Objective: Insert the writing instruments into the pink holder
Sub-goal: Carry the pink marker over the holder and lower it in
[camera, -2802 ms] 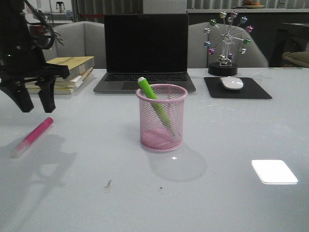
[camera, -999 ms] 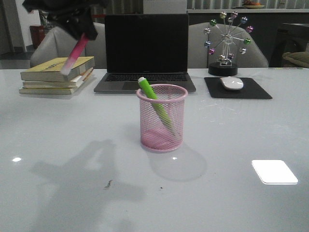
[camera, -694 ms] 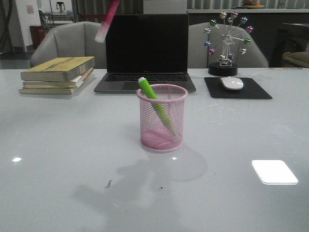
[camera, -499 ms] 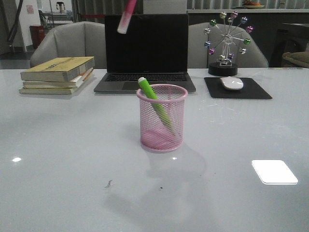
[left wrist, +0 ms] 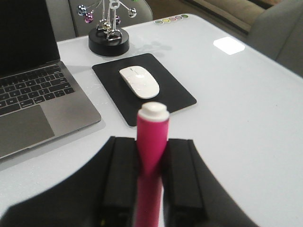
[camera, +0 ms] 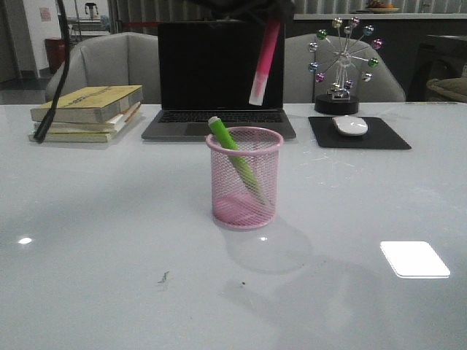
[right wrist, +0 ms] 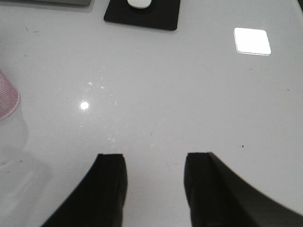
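Your left claw (left wrist: 150,182) is gripping the pink marker (camera: 263,62) between closed fingers, hanging it cap-down above and just behind the pink holder (camera: 244,177), where the green marker (camera: 235,156) is leaning. Your right claw (right wrist: 154,182) is hovering spread and empty over the worktop (right wrist: 156,85), well off to the right of the holder.

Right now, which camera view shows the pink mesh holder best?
The front view: the whole pink mesh holder stands on the table with the green highlighter inside. The right wrist view catches only its edge. The left wrist view does not show it.
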`<state>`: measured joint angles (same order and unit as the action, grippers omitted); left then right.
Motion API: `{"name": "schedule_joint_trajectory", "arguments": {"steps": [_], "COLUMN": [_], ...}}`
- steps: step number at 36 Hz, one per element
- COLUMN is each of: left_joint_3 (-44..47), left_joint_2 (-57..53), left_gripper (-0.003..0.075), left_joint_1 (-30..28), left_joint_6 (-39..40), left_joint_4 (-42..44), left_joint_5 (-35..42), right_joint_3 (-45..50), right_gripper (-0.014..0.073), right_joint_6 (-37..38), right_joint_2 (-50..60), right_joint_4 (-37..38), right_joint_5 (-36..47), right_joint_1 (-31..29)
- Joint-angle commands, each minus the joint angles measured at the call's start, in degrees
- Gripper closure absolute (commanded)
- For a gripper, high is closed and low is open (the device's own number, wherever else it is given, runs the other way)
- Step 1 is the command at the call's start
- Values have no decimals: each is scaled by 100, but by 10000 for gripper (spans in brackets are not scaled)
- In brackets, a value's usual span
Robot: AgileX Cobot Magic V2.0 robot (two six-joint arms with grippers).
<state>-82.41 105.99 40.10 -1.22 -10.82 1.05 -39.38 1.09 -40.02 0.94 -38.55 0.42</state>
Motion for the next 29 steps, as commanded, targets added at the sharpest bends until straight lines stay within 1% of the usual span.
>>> {"name": "schedule_joint_trajectory", "arguments": {"steps": [1, 6, 13, 24, 27, 29], "left_joint_3": [256, 751, 1210, 1237, 1237, 1237], "left_joint_2": [-353, -353, -353, -369, -369, -369], "left_gripper": [621, 621, 621, 619, 598, 564], "left_joint_1": [78, 183, 323, 336, 336, 345], "left_joint_6": [7, 7, 7, 7, 7, 7], "left_joint_4": [-396, -611, -637, -637, -657, -657], "left_joint_5": [1389, 1820, 2011, 2093, 2081, 2071], "right_joint_3": [-154, -154, -154, -154, -154, -154], "right_gripper": [179, 179, 179, 179, 179, 179], "right_joint_6": [-15, -15, -15, -15, -15, -15], "right_joint_2": [33, 33, 33, 33, 33, 33], "right_joint_4": [141, 202, 215, 212, 212, 212], "right_joint_5": [215, 82, 76, 81, 76, 81], "right_joint_1": [-36, -36, -36, -36, -36, -36]}}
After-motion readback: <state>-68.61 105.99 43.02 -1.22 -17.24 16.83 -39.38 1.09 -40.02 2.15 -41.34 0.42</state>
